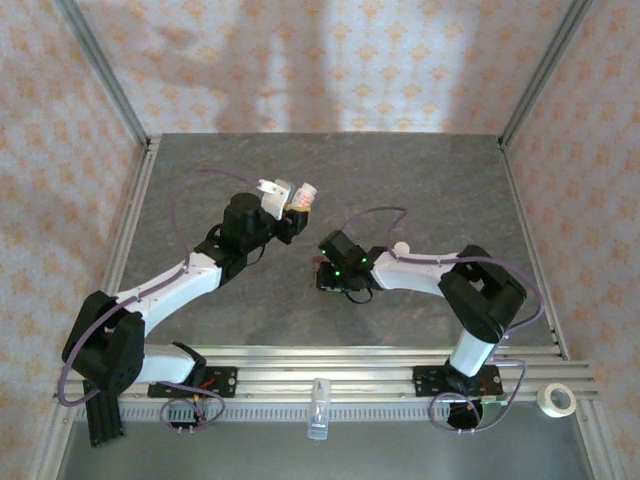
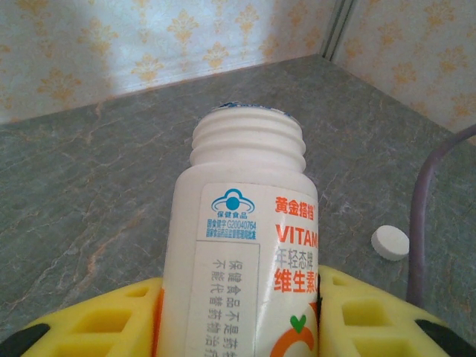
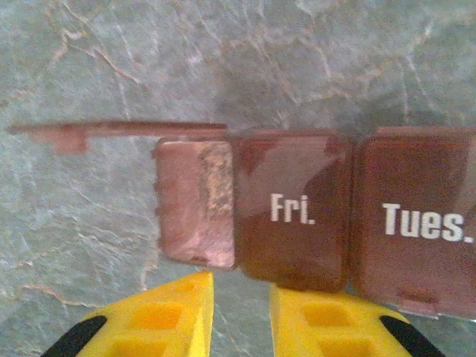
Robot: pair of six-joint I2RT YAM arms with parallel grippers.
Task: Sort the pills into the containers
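Note:
My left gripper is shut on a white vitamin bottle. The bottle has no cap, and its threaded mouth points away towards the back wall. A white round cap lies on the table to its right. The containers are a reddish-brown strip with lids marked "Fri." and "Tues.". The leftmost compartment stands open with its lid raised. My right gripper is shut at the strip's near edge, with bare table showing in the narrow gap between its fingers.
A clear tube lies on the front rail, with a tape roll at the right end. A small white round thing sits beside the right arm. Patterned walls enclose the grey table. A purple cable crosses the left wrist view's right side.

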